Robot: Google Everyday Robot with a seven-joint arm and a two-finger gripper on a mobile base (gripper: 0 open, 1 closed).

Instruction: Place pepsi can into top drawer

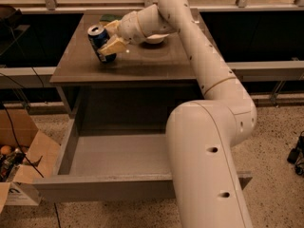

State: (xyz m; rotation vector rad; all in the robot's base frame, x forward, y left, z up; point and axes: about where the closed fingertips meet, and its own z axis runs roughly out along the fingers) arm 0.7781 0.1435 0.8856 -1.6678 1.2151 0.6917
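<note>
The pepsi can (98,37) is over the left part of the grey table (142,61), tilted with its silver top leaning left and its lower edge at or just off the tabletop; which of the two I cannot tell. The gripper (108,38) is closing around the can's body, one pale finger across the near side and the other behind it, so the tilt likely comes from the wrist's angle, not from the can resting on its own. The arm reaches in from the right, passing over a white bowl (156,40) at the back of the table. Directly below, the top drawer (104,186) stands pulled fully out, its bare floor exposed to receive the can. A cardboard box (23,146) sits on the floor at left.
</note>
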